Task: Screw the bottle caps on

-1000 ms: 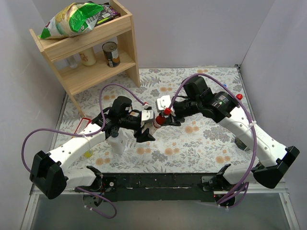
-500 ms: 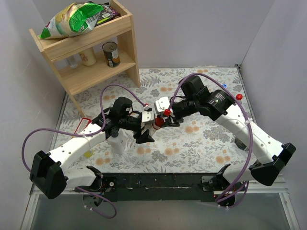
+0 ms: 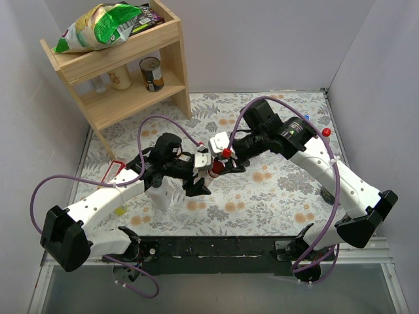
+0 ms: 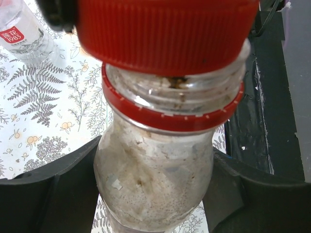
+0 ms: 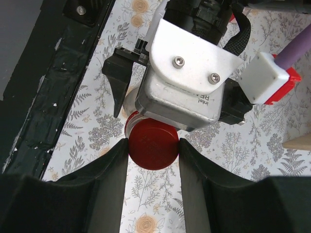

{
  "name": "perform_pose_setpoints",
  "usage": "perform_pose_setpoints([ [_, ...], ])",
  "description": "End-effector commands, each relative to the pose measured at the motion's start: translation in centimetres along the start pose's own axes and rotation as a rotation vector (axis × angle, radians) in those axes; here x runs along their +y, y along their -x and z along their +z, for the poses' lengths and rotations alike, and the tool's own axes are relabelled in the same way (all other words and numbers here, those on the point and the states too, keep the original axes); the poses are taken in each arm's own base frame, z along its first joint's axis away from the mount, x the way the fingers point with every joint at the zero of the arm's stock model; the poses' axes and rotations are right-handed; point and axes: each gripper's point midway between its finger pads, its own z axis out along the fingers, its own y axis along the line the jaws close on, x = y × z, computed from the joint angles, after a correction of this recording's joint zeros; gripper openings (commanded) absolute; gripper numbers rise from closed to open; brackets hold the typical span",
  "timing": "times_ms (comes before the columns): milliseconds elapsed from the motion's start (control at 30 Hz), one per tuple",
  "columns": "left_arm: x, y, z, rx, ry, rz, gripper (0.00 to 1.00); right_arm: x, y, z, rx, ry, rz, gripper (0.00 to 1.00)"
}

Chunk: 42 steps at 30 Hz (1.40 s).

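Observation:
My left gripper (image 3: 204,171) is shut on a small clear bottle (image 4: 154,179), held off the table at mid-table; its red neck ring (image 4: 170,114) shows just under the cap. My right gripper (image 3: 222,159) is shut on a red cap (image 5: 153,147) that sits on the bottle's neck; the same cap (image 4: 165,34) fills the top of the left wrist view. A second clear bottle with a red-and-white label (image 4: 24,36) stands on the table; it also shows in the top view (image 3: 160,194), by the left arm. A loose red cap (image 3: 326,132) and a blue cap (image 3: 306,118) lie at the right.
A wooden shelf (image 3: 121,72) stands at the back left with a can (image 3: 152,73), a pale bottle (image 3: 119,77) inside and snack bags (image 3: 98,26) on top. The table's dark front edge (image 5: 53,87) lies near the grippers. White walls close in both sides.
The right arm has shifted slightly left and its wrist has turned while gripping the red cap on the bottle. The left gripper keeps holding the bottle in place.

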Motion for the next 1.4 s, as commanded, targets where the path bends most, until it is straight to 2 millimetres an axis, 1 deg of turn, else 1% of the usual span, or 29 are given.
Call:
perform_pose_setpoints([
  [0, 1.6, 4.1, -0.7, -0.107, 0.074, 0.065, 0.00, 2.8, 0.4, 0.3, -0.020, 0.116, 0.061, 0.41],
  [100, 2.0, 4.2, -0.7, -0.118, 0.091, 0.040, 0.00, 2.9, 0.0, 0.3, -0.007, 0.106, 0.062, 0.40],
  [200, 2.2, 4.9, -1.1, -0.141, 0.111, 0.051, 0.00, 3.1, -0.6, 0.3, 0.010, 0.095, 0.071, 0.40],
  [233, 2.2, 5.0, -1.2, -0.145, 0.117, 0.052, 0.00, 3.2, -1.0, 0.4, 0.021, 0.095, 0.077, 0.40],
  [333, 2.4, 5.2, -1.2, -0.148, 0.122, 0.042, 0.00, 3.2, -1.1, 0.3, 0.023, 0.082, 0.070, 0.39],
  [433, 2.1, 5.1, -1.1, -0.148, 0.106, 0.044, 0.00, 3.0, 0.0, 0.1, -0.017, 0.079, 0.069, 0.40],
  [467, 2.0, 4.9, -1.1, -0.146, 0.095, 0.044, 0.00, 3.0, 0.6, -0.2, -0.027, 0.082, 0.067, 0.41],
  [633, 2.2, 4.9, -1.1, -0.135, 0.099, 0.086, 0.00, 3.3, 0.7, 0.0, -0.025, 0.124, 0.093, 0.41],
  [700, 2.3, 4.6, -1.2, -0.119, 0.104, 0.118, 0.00, 3.6, 0.6, 0.0, -0.020, 0.148, 0.104, 0.41],
  [867, 2.5, 3.8, -1.2, -0.087, 0.115, 0.142, 0.00, 3.5, 0.9, -0.3, -0.011, 0.157, 0.099, 0.41],
  [1000, 2.4, 3.4, -1.3, -0.078, 0.115, 0.144, 0.00, 2.9, 1.4, -0.8, -0.009, 0.122, 0.094, 0.40],
  [1100, 2.2, 3.5, -1.3, -0.084, 0.111, 0.140, 0.00, 2.9, 1.2, -0.8, -0.006, 0.100, 0.096, 0.40],
  [1167, 2.2, 3.7, -1.3, -0.089, 0.109, 0.144, 0.00, 2.5, 0.4, -0.4, 0.013, 0.075, 0.103, 0.39],
  [1233, 2.2, 3.9, -1.3, -0.095, 0.107, 0.149, 0.00, 1.9, 0.1, -0.6, 0.025, 0.031, 0.093, 0.39],
  [1267, 2.2, 4.1, -1.3, -0.100, 0.106, 0.152, 0.00, 1.9, -0.6, -0.3, 0.036, 0.024, 0.103, 0.39],
  [1300, 2.2, 4.4, -1.4, -0.106, 0.108, 0.155, 0.00, 1.3, -0.2, -0.4, 0.024, -0.011, 0.081, 0.39],
  [1367, 2.2, 4.7, -1.5, -0.117, 0.108, 0.159, 0.00, 0.9, -0.7, -0.4, 0.038, -0.043, 0.076, 0.40],
])
